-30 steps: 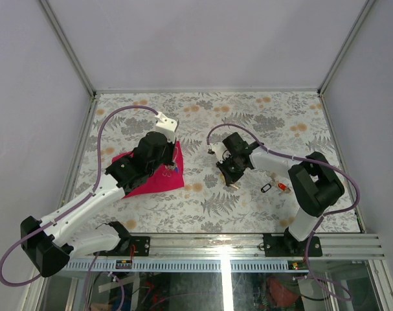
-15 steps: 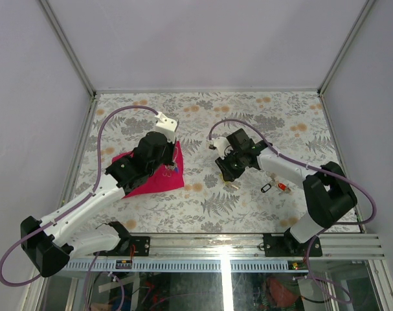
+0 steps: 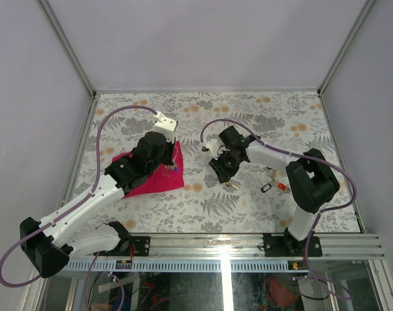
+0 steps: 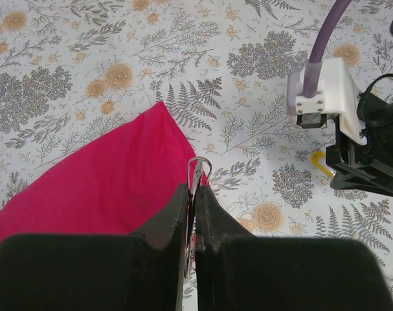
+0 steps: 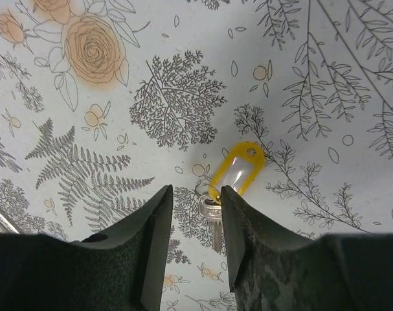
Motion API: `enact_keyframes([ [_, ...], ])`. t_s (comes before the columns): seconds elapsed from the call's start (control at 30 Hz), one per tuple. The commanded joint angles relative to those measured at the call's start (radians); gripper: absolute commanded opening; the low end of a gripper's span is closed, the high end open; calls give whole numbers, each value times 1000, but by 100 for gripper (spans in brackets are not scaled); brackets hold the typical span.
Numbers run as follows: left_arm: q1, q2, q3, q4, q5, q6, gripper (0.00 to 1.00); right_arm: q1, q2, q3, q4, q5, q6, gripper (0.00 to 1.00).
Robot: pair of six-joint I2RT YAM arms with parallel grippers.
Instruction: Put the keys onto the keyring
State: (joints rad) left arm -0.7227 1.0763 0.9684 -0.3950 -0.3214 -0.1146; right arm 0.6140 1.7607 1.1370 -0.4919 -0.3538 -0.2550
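Note:
My left gripper is shut on the keyring, a thin silvery wire loop sticking out past the fingertips, held over the edge of the magenta cloth. My right gripper is open and hangs just above a small silver key with a yellow tag lying flat on the table; the key's head sits between the two fingers. In the top view this gripper is at mid-table, with the yellow-tagged key just below it. The yellow tag also shows in the left wrist view.
Two more keys lie to the right of my right gripper, one with a black tag and one with a red tag. The magenta cloth lies under my left arm. The floral table has metal-framed walls around it.
My right gripper has shifted slightly left and its arm has swung back. The left arm and the keyring have not moved.

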Motion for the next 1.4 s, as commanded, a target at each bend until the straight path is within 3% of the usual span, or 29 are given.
enact_keyframes([
  [0.0,6,-17,4,73,-7,12,0,10,40,47,-59,-7,-55,42],
  [0.5,11,-7,4,73,1,12,0,10,92,62,-72,-28,-63,39],
  [1.03,13,-8,4,71,5,12,0,10,84,51,-59,-2,-38,27],
  [1.2,14,-14,4,71,-2,11,0,11,-21,22,13,5,86,37],
  [1.37,13,-33,-1,74,-38,5,0,30,-153,-53,113,232,408,39],
])
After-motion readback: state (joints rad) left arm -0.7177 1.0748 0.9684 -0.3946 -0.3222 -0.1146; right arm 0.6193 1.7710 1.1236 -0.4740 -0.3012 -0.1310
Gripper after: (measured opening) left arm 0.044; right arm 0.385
